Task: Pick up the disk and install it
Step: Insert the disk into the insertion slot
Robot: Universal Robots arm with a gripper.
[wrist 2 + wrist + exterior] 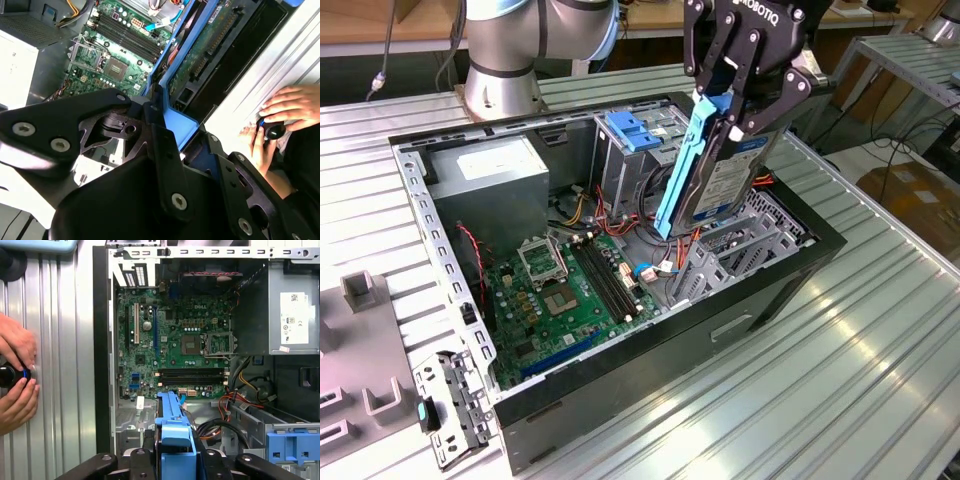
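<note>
A: Where does the exterior view stand?
B: Off the arm, raised, looking down at an angle across the ribbed table onto the open computer case, at middling range.
A: And the first wrist view?
B: It rides above the gripper, facing nearly straight down into the case, with the motherboard spread flat below it.
A: The second wrist view?
B: Tucked close behind the gripper's black links, looking down slantwise past them along the disk.
A: What do they share?
B: All three take in the motherboard; both wrist views catch a person's hands beside the case.
</note>
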